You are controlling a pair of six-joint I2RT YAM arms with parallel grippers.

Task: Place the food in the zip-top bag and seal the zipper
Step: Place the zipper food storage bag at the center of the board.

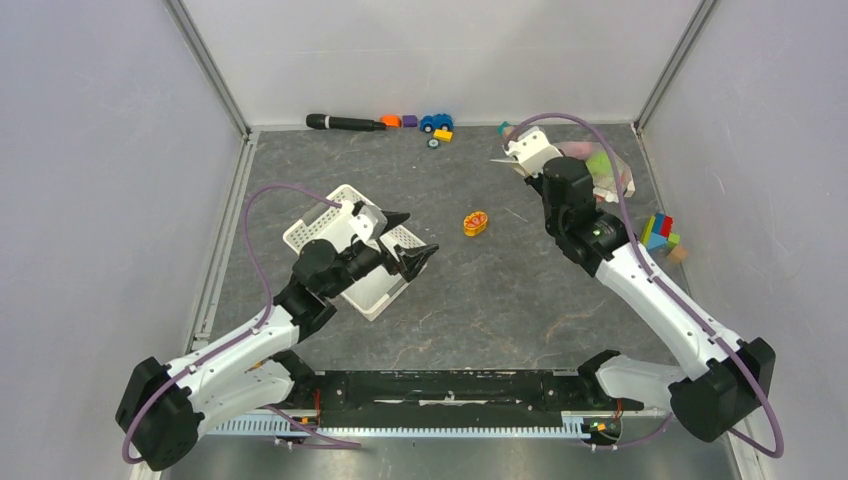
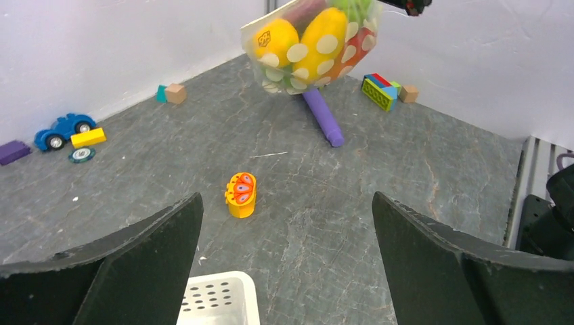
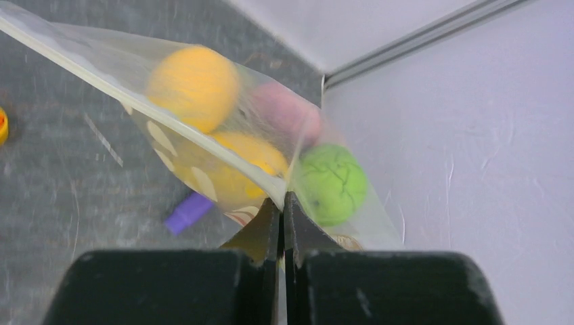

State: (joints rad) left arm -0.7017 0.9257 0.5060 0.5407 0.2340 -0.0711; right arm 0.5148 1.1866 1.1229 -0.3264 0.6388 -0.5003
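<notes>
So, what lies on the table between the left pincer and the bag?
A small yellow-orange toy lies there, apart from the left pincer and the bag; the top and left wrist views show it.

Dark grey marbled tabletop (image 1: 500, 300) noted.
- White lattice basket (image 1: 310, 232) seated left of centre.
- Yellow-orange toy piece (image 1: 475, 223) found alone near centre.
- Far edge: black stick (image 1: 345, 122), orange piece (image 1: 391, 121), purple block (image 1: 410, 120), blue toy car (image 1: 436, 122), yellow block (image 1: 443, 134), round token (image 1: 432, 143).
- Right side: stacked coloured blocks (image 1: 658, 233), tan cube (image 1: 678, 254) just beside.
- Purple brush handle (image 2: 323, 116) laid flat.
</notes>
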